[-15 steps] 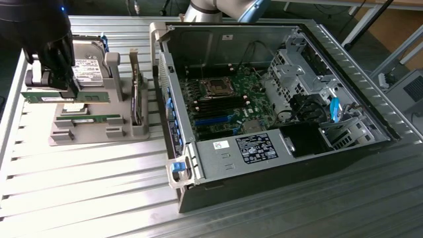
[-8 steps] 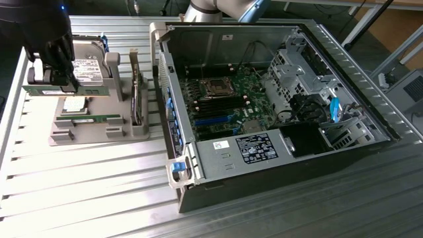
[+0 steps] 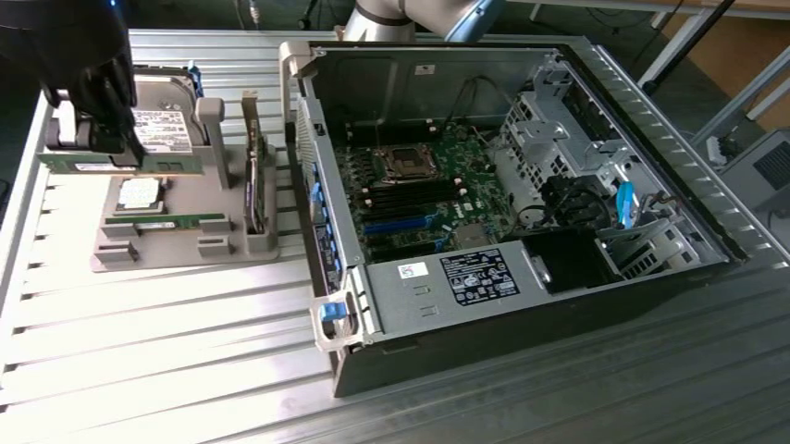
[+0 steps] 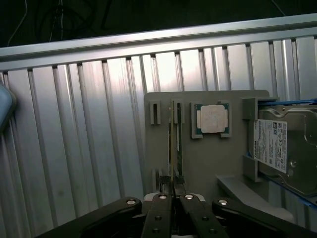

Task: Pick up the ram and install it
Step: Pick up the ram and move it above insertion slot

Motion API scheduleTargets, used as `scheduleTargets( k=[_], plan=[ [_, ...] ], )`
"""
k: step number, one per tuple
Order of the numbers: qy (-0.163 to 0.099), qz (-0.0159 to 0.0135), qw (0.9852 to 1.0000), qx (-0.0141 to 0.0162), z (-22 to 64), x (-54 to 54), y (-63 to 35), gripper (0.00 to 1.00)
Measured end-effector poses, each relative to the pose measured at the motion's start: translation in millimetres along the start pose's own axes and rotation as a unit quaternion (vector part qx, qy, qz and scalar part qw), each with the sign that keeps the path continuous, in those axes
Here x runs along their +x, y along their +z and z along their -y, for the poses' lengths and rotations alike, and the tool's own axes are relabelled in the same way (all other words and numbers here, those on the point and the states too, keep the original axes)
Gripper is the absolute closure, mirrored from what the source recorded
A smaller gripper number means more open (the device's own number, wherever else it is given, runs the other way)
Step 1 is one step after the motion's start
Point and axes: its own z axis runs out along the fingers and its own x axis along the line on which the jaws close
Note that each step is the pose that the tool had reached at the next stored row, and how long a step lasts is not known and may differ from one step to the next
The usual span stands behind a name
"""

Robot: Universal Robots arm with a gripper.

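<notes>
Gripping the long, thin green ram stick (image 3: pixel 166 166) above the grey plastic parts holder (image 3: pixel 185 252) at the exterior view's left, the black gripper (image 4: pixel 172 191) is closed on it; pick-up looks in hand, memory slots (image 3: pixel 401 199) in the open black computer case (image 3: pixel 519 370) well apart.

We see hard light on the metal table (image 3: pixel 148 351), strongest toward the exterior view's left, where it glares almost white; the inside of the computer case (image 3: pixel 408 83) is dim, its walls shading the board (image 3: pixel 401 190); the gripper (image 3: pixel 117 159) and the ram (image 3: pixel 166 165) it clamps are dark against that brightness; in the wrist view the table shines in soft streaks, and the background (image 4: pixel 74 20) beyond it is nearly black.
</notes>
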Motion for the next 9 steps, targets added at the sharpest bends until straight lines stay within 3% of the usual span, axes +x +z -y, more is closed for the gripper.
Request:
scheduleTargets(
  k=[9],
  plan=[
    [0.0,0.0,1.0,0.0,0.0,-0.1,-3.5,0.89]
  ],
)
